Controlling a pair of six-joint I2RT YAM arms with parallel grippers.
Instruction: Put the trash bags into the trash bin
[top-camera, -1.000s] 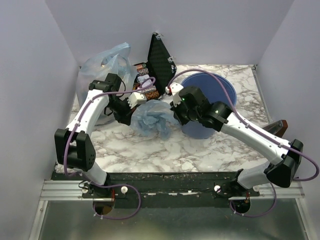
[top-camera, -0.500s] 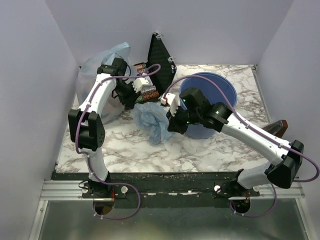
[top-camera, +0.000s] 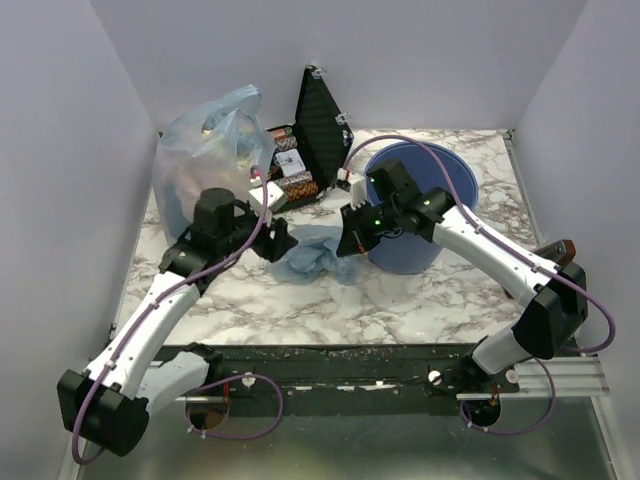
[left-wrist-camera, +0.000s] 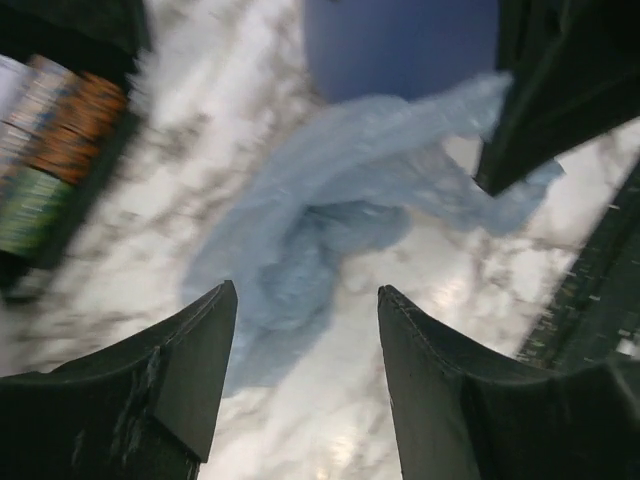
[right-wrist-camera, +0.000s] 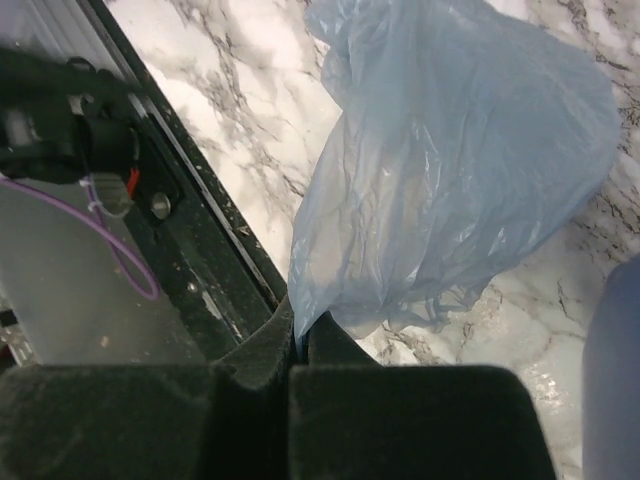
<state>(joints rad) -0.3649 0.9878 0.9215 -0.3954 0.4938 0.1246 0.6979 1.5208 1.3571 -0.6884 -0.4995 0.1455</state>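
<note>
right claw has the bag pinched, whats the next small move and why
Probably raise the right claw straight up. It is shut on the edge of the bag, but the bag lies on the table beside the bin, below its rim. The left claw is open above the bag, holding nothing.

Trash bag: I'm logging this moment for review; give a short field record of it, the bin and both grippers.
trash bag: limp, on the marble table, outside the trash bin
trash bin: upright, right of the bag
right gripper: shut on the bag's edge
left gripper: open, above the bag
</note>
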